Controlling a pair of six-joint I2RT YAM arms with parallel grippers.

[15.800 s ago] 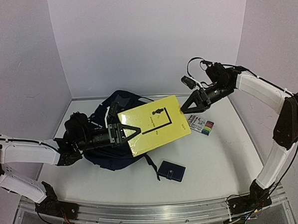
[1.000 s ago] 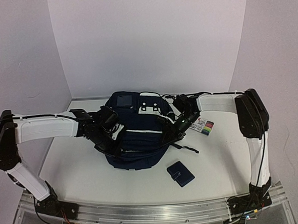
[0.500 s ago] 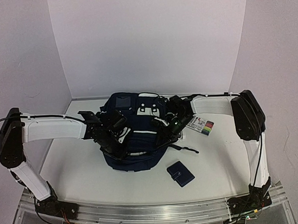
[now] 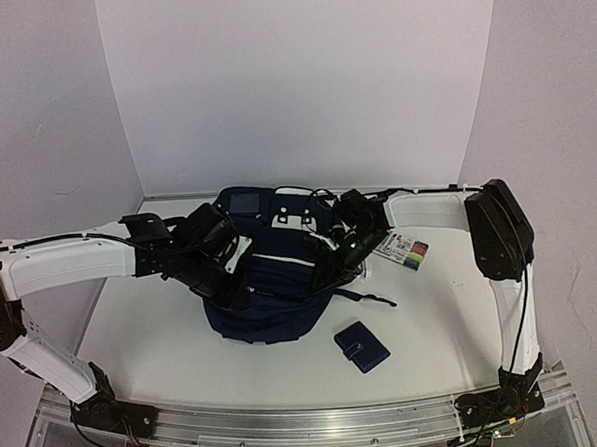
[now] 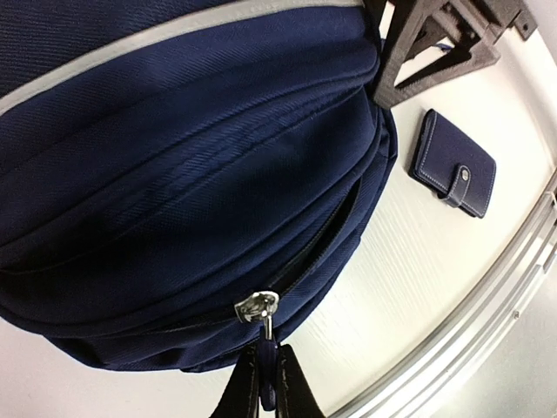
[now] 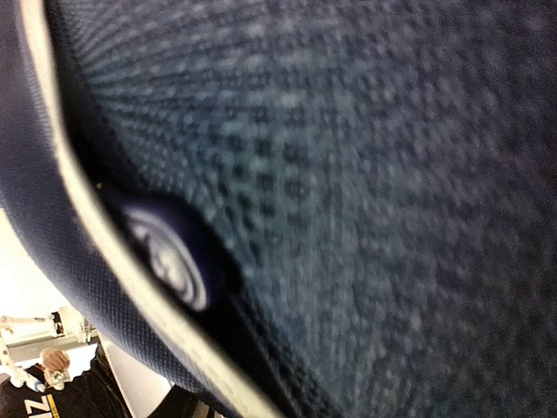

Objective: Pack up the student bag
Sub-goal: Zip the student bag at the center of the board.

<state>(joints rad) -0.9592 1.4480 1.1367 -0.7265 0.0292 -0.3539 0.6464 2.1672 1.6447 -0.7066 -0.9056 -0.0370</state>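
Bag: the blue bag (image 4: 273, 310) lies in the middle of the worktop (image 4: 443, 306), between the two arms.
Left hand: the left hand (image 5: 266, 364) is pressed together, pinching the zip pull (image 5: 259, 306) at the bag's low edge. It holds the pull so the zip can slide.
Zip: part of it gapes open in a dark slit beside the pull. I think the pocket is being zipped, but I cannot tell which way.
Right hand: the right hand (image 4: 333, 262) is right up against the bag's other side, likely to stop the bag sliding. I cannot tell if its fingers are spread or closed.
Wallet: the little blue wallet (image 4: 362, 346) sits on the worktop near the bag, not yet packed.
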